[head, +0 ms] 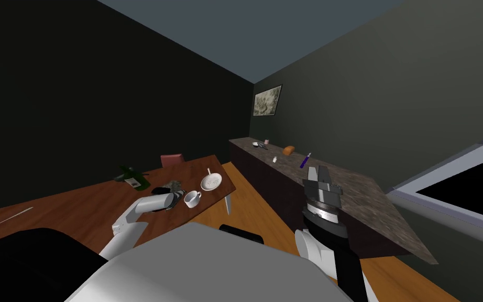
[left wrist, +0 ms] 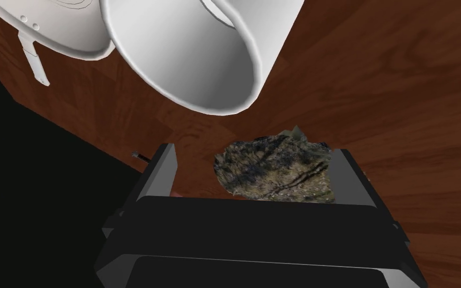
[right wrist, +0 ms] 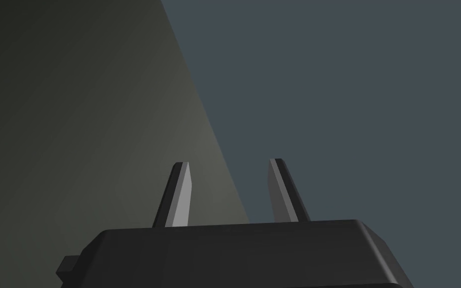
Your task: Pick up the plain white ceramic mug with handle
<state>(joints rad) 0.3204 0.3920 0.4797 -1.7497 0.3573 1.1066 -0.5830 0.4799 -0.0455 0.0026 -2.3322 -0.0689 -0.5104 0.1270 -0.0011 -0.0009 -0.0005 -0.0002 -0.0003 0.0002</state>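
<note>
White handled mug [head: 191, 198] upright near the wooden table [head: 78, 204]'s corner, white bowl [head: 210, 182] just beside it, my left gripper [left wrist: 254, 150] close to the mug, fingers spread wide, gripping nothing, mottled lump [left wrist: 274, 172] lying between them, my right gripper [right wrist: 229, 165] raised, fingers parted, empty

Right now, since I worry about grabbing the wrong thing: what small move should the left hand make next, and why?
Probably ease the left hand forward toward the plain white mug: its open fingers flank a mottled grey-green lump, and the mug sits just beyond their tips.
</note>
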